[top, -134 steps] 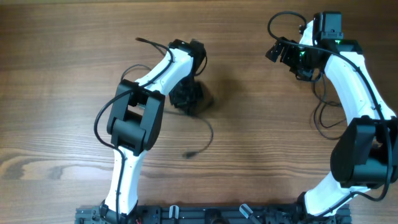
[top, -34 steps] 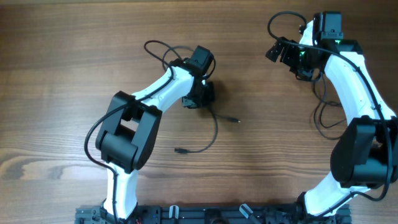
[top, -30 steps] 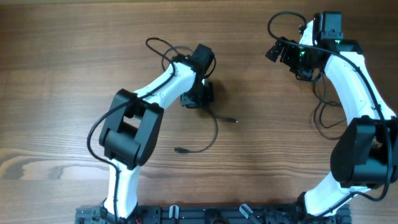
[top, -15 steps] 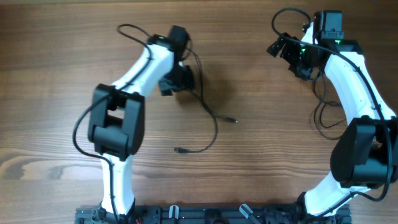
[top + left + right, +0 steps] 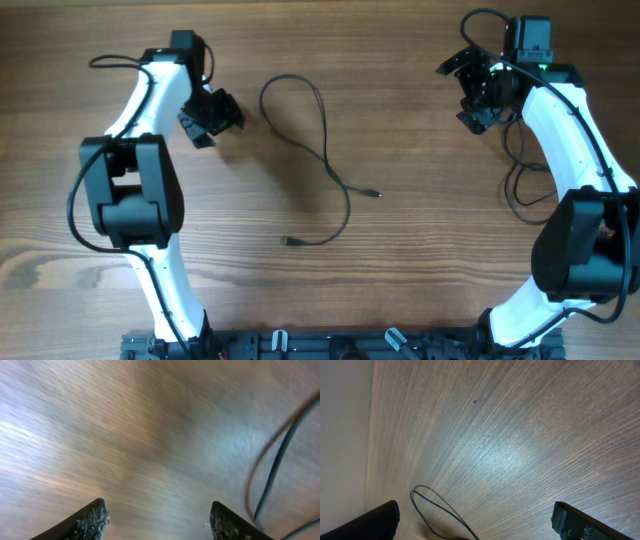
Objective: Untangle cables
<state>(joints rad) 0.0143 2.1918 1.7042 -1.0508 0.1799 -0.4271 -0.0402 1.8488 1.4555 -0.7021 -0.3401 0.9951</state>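
Looking down on a wooden desk (image 5: 420, 290), with the left arm (image 5: 145, 190) reaching up the left side and the right arm (image 5: 575, 130) curving up the right. Seeing a thin, matte black cable (image 5: 347, 208) lying slack near the desk's middle: looping at its upper end, crossing over itself just below the loop, then trailing down to two small plug ends (image 5: 290, 241), one pointing right, one pointing left. Finding the left gripper (image 5: 213, 117) standing just left of that loop, apart from it, fingers spread wide with only bare wood between them in the wrist view and the cable passing at the right edge. Finding the right gripper (image 5: 465, 92) well apart at upper right, likewise gaping and holding nothing.
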